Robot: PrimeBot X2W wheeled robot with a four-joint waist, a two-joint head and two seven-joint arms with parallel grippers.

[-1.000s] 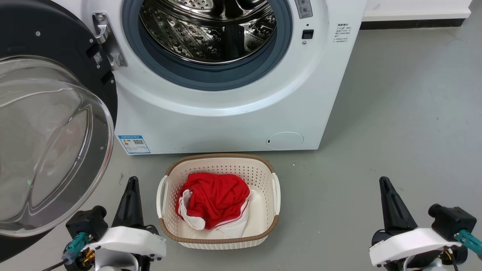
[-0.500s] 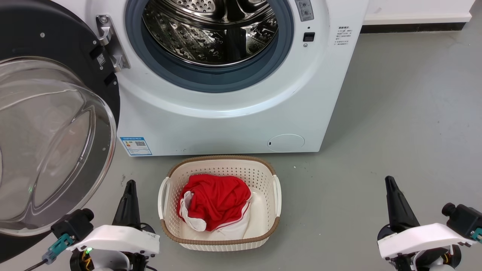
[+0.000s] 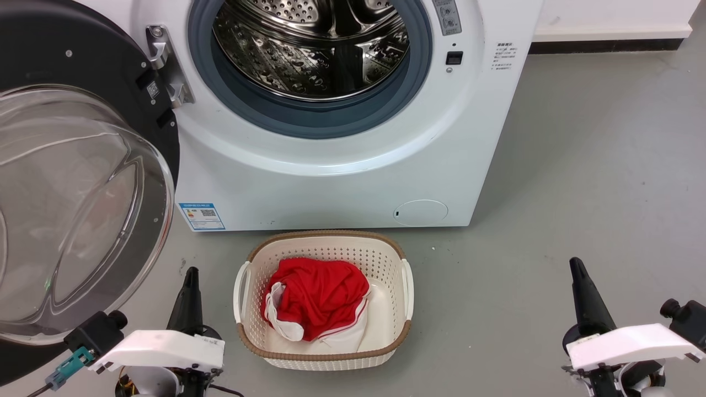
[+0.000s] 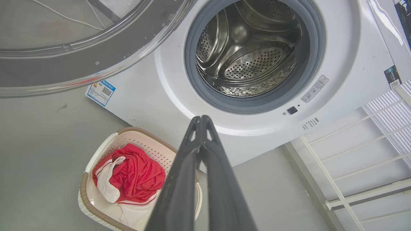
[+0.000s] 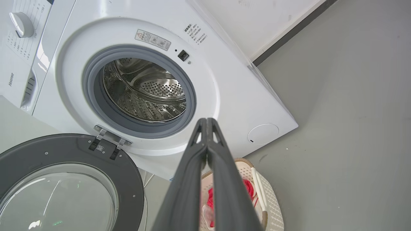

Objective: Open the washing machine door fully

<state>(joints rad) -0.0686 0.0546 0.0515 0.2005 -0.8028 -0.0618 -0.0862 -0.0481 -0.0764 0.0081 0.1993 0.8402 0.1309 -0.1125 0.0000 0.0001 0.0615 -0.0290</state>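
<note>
Head view: the washing machine door (image 3: pixel 77 198) is seen swung wide open at the left of the frame. It is carried on a metal hinge (image 3: pixel 165 66) at the upper left, and its clear glass bowl bulges toward the camera inside the black ring. Both grippers are held apart from it.

The washing machine (image 3: pixel 331 182) is set across the upper middle of the frame. Its steel drum (image 3: pixel 311 49) is exposed inside the grey gasket (image 3: pixel 309 118). A blue label (image 3: pixel 203 216) is fixed at the lower left of the white front and a round cap (image 3: pixel 421 212) at the lower right.

Just in front of the machine, at the lower middle, a cream perforated basket (image 3: pixel 322 353) is placed on the grey floor (image 3: pixel 579 165). A red and white garment (image 3: pixel 317 298) is bundled in it.

The left gripper (image 3: pixel 191 273) is found at the lower left, below the door's lower rim and near the basket's left side. The right gripper (image 3: pixel 576 263) is found at the lower right, well apart from the basket. In each wrist view the two dark fingers are pressed together at their tips and nothing is gripped between them. Both are pointed toward the machine's front.
</note>
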